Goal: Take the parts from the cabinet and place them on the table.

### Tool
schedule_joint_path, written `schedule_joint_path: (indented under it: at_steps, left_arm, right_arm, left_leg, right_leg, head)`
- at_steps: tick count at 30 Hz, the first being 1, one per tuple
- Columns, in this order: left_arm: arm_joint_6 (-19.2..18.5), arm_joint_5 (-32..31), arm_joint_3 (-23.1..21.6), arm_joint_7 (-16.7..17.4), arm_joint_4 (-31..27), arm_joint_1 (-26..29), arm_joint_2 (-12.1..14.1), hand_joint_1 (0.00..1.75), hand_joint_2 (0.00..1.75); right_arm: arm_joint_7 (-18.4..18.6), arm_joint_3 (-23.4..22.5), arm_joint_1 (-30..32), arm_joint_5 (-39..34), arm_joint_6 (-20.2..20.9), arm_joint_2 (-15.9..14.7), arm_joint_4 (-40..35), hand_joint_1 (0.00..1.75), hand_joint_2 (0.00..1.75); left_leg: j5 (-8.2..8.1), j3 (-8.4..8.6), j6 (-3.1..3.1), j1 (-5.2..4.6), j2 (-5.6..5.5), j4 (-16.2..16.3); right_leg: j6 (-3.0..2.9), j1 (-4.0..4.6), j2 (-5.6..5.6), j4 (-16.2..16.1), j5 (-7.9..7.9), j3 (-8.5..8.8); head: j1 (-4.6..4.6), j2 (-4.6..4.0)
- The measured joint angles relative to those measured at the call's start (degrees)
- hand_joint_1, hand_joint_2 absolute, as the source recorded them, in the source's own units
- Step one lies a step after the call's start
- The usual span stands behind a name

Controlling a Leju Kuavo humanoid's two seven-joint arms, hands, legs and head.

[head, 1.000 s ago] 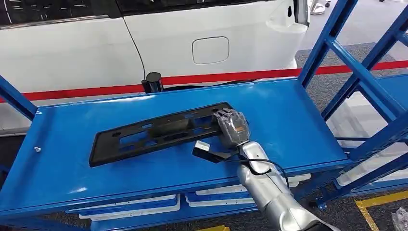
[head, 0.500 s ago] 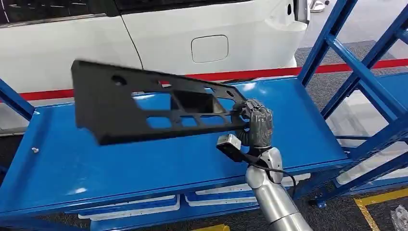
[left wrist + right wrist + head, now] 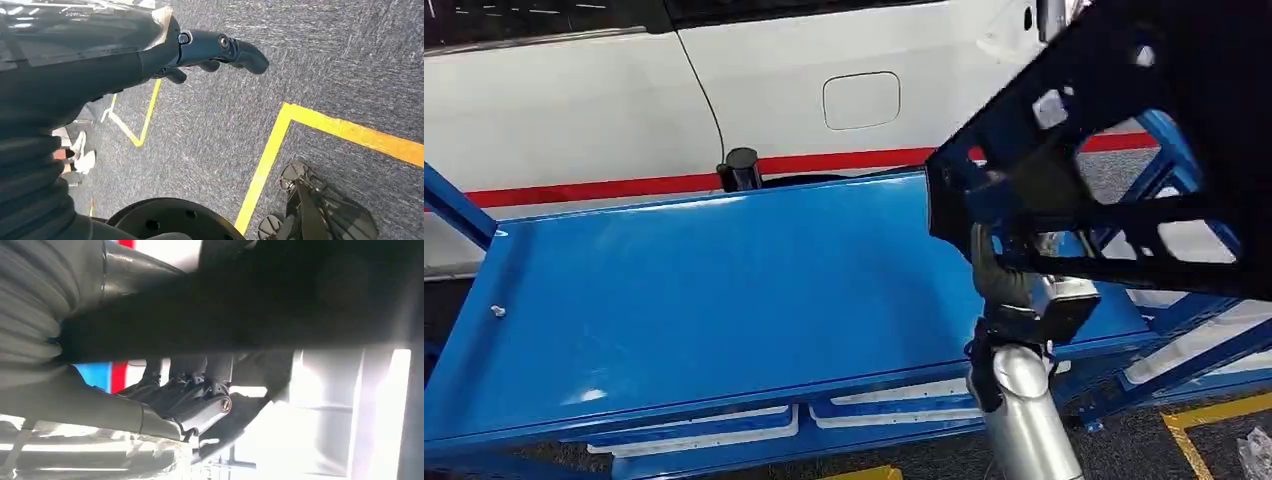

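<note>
Right hand [image 3: 1002, 275] gripped the black part [image 3: 1124, 130], now lifted off the blue shelf [image 3: 724, 290]; table came next. Left hand [image 3: 210, 50] hung open.

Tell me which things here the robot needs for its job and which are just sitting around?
Needed for the job:
black plastic part, held up by the right hand
blue shelf it came from

Just sitting around:
white car
red stripe
yellow floor lines
left hand, hanging over the floor
</note>
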Motion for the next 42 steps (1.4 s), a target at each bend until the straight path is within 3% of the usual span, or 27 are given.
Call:
schedule_joint_path:
  at_steps: [12, 14, 16, 17, 18, 19, 20, 22, 23, 24, 25, 26, 27, 28, 29, 30, 31, 32, 33, 34, 35, 37, 38, 39, 40, 42]
  left_arm:
    - [-3.8, 1.0, 0.4, -2.1, 0.0, 0.0, 0.7, 0.00, 1.75]
    - [-3.9, 1.4, 0.4, -2.1, 0.0, 0.0, 0.9, 0.00, 1.75]
    - [-4.0, 1.4, 0.4, -2.1, 0.0, 0.0, 1.1, 0.00, 1.75]
    - [-4.0, 1.5, 0.4, -2.1, 0.0, 0.0, 1.1, 0.00, 1.75]
    - [-4.0, 1.5, 0.4, -2.1, 0.0, 0.0, 1.1, 0.00, 1.75]
    - [-4.1, 1.5, 0.4, -2.1, 0.0, 0.0, 1.1, 0.00, 1.75]
    - [-4.1, 1.5, 0.4, -2.1, 0.0, 0.0, 1.1, 0.00, 1.75]
    - [-4.3, 1.5, 0.4, -2.1, 0.0, 0.0, 1.1, 0.00, 1.75]
    - [-4.3, 1.5, 0.4, -2.1, 0.0, 0.0, 1.1, 0.00, 1.75]
    - [-4.3, 1.5, 0.4, -2.1, 0.0, 0.1, 1.1, 0.00, 1.75]
    - [-4.3, 1.5, 0.4, -2.1, 0.0, 0.1, 1.1, 0.00, 1.75]
    - [-4.3, 1.5, 0.4, -2.1, 0.0, 0.0, 1.1, 0.00, 1.75]
    - [-4.3, 1.5, 0.4, -2.1, 0.0, 0.0, 1.1, 0.00, 1.75]
    - [-4.3, 1.5, 0.4, -2.1, 0.0, 0.0, 1.1, 0.00, 1.75]
    - [-4.3, 1.5, 0.4, -2.1, 0.0, -0.1, 1.2, 0.00, 1.75]
    - [-4.3, 1.5, 0.4, -2.1, 0.0, 0.0, 1.2, 0.00, 1.75]
    - [-4.3, 1.5, 0.4, -2.1, 0.0, 0.0, 1.2, 0.00, 1.75]
    - [-4.3, 1.5, 0.4, -2.1, 0.0, 0.0, 1.2, 0.00, 1.75]
    - [-4.3, 1.5, 0.4, -2.1, 0.0, 0.0, 1.2, 0.00, 1.75]
    - [-4.3, 1.6, 0.4, -2.1, 0.0, 0.0, 1.2, 0.00, 1.75]
    - [-4.3, 1.6, 0.5, -2.1, 0.0, 0.0, 1.2, 0.00, 1.75]
    - [-4.3, 1.6, 0.4, -2.2, 0.0, 0.0, 1.2, 0.00, 1.75]
    - [-4.4, 1.6, 0.5, -2.3, 0.0, 0.0, 1.2, 0.00, 1.75]
    - [-4.4, 1.6, 0.5, -2.3, 0.0, 0.0, 1.2, 0.00, 1.75]
    - [-4.4, 1.6, 0.5, -2.4, 0.0, 0.1, 1.2, 0.00, 1.75]
    - [-4.4, 1.6, 0.5, -2.5, 0.0, 0.0, 1.2, 0.00, 1.75]
  right_arm:
    - [-3.0, -2.8, 7.3, -0.9, -1.7, -0.8, -11.6, 1.75, 1.75]
    - [-3.1, -2.8, 8.3, -0.8, -1.7, -0.8, -12.5, 1.75, 1.75]
    - [-3.3, -2.8, 8.7, -0.7, -1.7, -0.8, -13.1, 1.75, 1.75]
    - [-3.3, -2.8, 8.7, -0.7, -1.7, -0.8, -13.3, 1.75, 1.75]
    - [-3.4, -2.8, 8.8, -0.6, -1.7, -0.9, -13.7, 1.75, 1.75]
    - [-3.5, -2.8, 8.9, -0.6, -1.7, -1.0, -13.7, 1.75, 1.75]
    - [-3.5, -2.8, 8.8, -0.6, -1.7, -1.1, -13.8, 1.75, 1.75]
    - [-3.5, -2.8, 9.1, -0.6, -1.7, -1.2, -13.8, 1.75, 1.75]
    - [-3.5, -2.8, 9.3, -0.6, -1.7, -1.3, -13.8, 1.75, 1.75]
    - [-3.5, -2.8, 9.4, -0.6, -1.7, -1.4, -13.8, 1.75, 1.75]
    - [-3.5, -2.8, 9.4, -0.6, -1.7, -1.4, -13.8, 1.75, 1.75]
    - [-3.5, -2.8, 9.3, -0.6, -1.7, -1.6, -13.8, 1.75, 1.75]
    - [-3.5, -2.8, 9.3, -0.6, -1.7, -1.6, -13.8, 1.75, 1.75]
    - [-3.5, -2.8, 9.3, -0.6, -1.7, -1.6, -13.8, 1.75, 1.75]
    - [-3.5, -2.8, 9.4, -0.6, -1.7, -1.6, -13.8, 1.75, 1.75]
    - [-3.6, -2.8, 9.5, -0.6, -1.8, -1.6, -13.8, 1.75, 1.75]
    - [-3.6, -2.8, 9.5, -0.6, -1.8, -1.6, -13.8, 1.75, 1.75]
    - [-3.6, -2.9, 9.5, -0.6, -1.8, -1.6, -13.8, 1.75, 1.75]
    - [-3.6, -2.9, 9.5, -0.6, -1.8, -1.6, -13.8, 1.75, 1.75]
    - [-3.6, -3.0, 9.4, -0.6, -1.8, -1.6, -13.8, 1.75, 1.75]
    - [-3.6, -3.0, 9.4, -0.6, -1.8, -1.6, -13.8, 1.75, 1.75]
    - [-3.6, -3.0, 9.4, -0.6, -1.8, -1.6, -13.8, 1.75, 1.75]
    - [-3.6, -3.0, 9.4, -0.6, -1.8, -1.6, -13.8, 1.75, 1.75]
    - [-3.6, -3.0, 9.4, -0.6, -1.8, -1.6, -13.8, 1.75, 1.75]
    - [-3.6, -3.0, 9.5, -0.6, -1.8, -1.6, -13.8, 1.75, 1.75]
    - [-3.6, -3.0, 9.5, -0.6, -1.8, -1.6, -13.8, 1.75, 1.75]
  left_leg:
    - [-0.16, -0.02, 0.28, -0.38, 0.00, 0.1]
    - [-0.24, -0.07, 0.51, -0.55, 0.01, 0.2]
    - [-0.17, -0.10, 0.81, -0.75, 0.01, 0.1]
    - [0.34, -0.05, 1.32, -0.78, 0.02, 0.0]
    - [1.27, 0.41, 1.73, 0.29, 0.23, -1.3]
    - [1.53, 0.55, 1.70, 0.16, 0.39, -1.8]
    - [1.72, 0.47, 2.01, 0.36, 0.43, -1.9]
    - [1.72, 0.25, 2.00, 0.50, 0.56, -1.9]
    - [1.75, 0.21, 1.95, 0.57, 0.60, -1.9]
    - [1.73, 0.24, 1.83, 0.70, 0.62, -1.9]
    - [1.70, 0.27, 1.69, 0.86, 0.62, -1.8]
    - [1.57, 0.35, 1.23, 1.19, 0.61, -1.7]
    - [1.30, 0.37, 0.69, 1.48, 0.60, -1.3]
    - [1.00, 0.18, 0.06, 1.39, 0.62, -1.0]
    - [0.87, -0.38, -0.47, 1.23, 0.47, -0.6]
    - [0.92, -0.19, -0.69, 0.99, 0.36, -0.4]
    - [0.94, -0.39, -0.84, 1.08, 0.23, -0.2]
    - [1.15, -0.51, -1.16, 1.21, 0.25, -0.3]
    - [0.90, -0.68, -1.48, 1.51, 0.25, -0.2]
    - [-0.43, -1.07, -1.60, 1.59, 0.25, 0.9]
    - [-2.92, -2.32, -1.62, 1.57, 0.26, 3.9]
    - [-7.78, -6.15, -1.70, 1.54, 0.22, 12.6]
    - [-9.15, -7.75, -1.64, 1.54, 0.22, 16.4]
    - [-9.04, -8.14, -1.48, 1.49, 0.22, 17.7]
    - [-7.43, -7.05, -1.15, 1.45, 0.22, 16.1]
    - [-3.02, -1.93, -0.17, 1.25, 0.19, 7.4]
  right_leg:
    - [0.10, -0.44, 0.01, -0.1, 0.06, -0.01]
    - [0.22, -0.61, 0.02, -0.1, 0.10, -0.01]
    - [0.69, -0.81, 0.04, -0.3, 0.21, 0.03]
    - [1.21, -0.81, 0.06, -0.5, 0.59, 0.10]
    - [1.25, -0.47, 0.01, -0.1, 0.07, -0.32]
    - [1.30, -0.49, -0.05, 0.7, -0.51, -0.80]
    - [0.97, -0.40, -0.03, 3.9, -2.30, -2.24]
    - [0.85, -0.75, -0.04, 12.9, -5.65, -6.40]
    - [1.21, -0.97, -0.04, 16.0, -6.23, -7.83]
    - [1.87, -1.23, -0.07, 16.3, -5.62, -8.03]
    - [2.61, -1.48, -0.08, 14.2, -4.29, -7.09]
    - [3.86, -1.87, -0.22, 8.7, -1.60, -4.41]
    - [4.75, -2.21, -0.46, 3.4, 0.51, -1.78]
    - [5.13, -2.46, -0.76, -0.1, 0.22, -0.17]
    - [4.25, -1.56, 0.21, 0.4, 0.70, 0.37]
    - [3.85, -1.72, 0.17, 0.4, 0.67, 0.00]
    - [3.06, -1.91, 0.29, 0.4, 0.24, -0.28]
    - [2.93, -1.75, 0.33, 0.7, 0.19, -0.60]
    - [2.11, -2.07, 0.31, 0.4, 0.41, -0.74]
    - [1.52, -2.12, 0.27, 0.4, 0.61, -0.80]
    - [0.94, -1.98, 0.25, 0.4, 0.81, -1.07]
    - [0.10, -1.47, 0.16, 0.5, 1.28, -1.85]
    - [-0.29, -1.21, 0.12, 0.5, 1.55, -2.29]
    - [-0.52, -0.90, 0.11, 0.5, 1.78, -2.63]
    - [-0.67, -0.69, 0.11, 0.5, 2.08, -2.93]
    - [-0.60, -0.34, 0.20, 0.5, 2.62, -3.27]
  head:
    - [0.00, 0.02]
    - [-0.02, 0.02]
    - [-0.04, 0.02]
    - [-0.09, 0.00]
    - [-0.02, 0.02]
    - [0.04, 0.02]
    - [0.35, 0.02]
    - [0.44, 0.00]
    - [0.39, 0.02]
    - [0.42, 0.02]
    - [0.37, 0.00]
    - [0.44, 0.00]
    - [0.39, 0.02]
    - [0.57, 0.02]
    - [0.90, 0.02]
    - [0.74, 0.02]
    - [0.59, 0.02]
    - [0.63, 0.02]
    - [0.61, 0.02]
    - [0.50, 0.00]
    - [0.44, 0.02]
    - [0.37, 0.02]
    - [0.35, 0.02]
    - [0.37, 0.02]
    - [0.37, 0.02]
    - [0.37, 0.02]
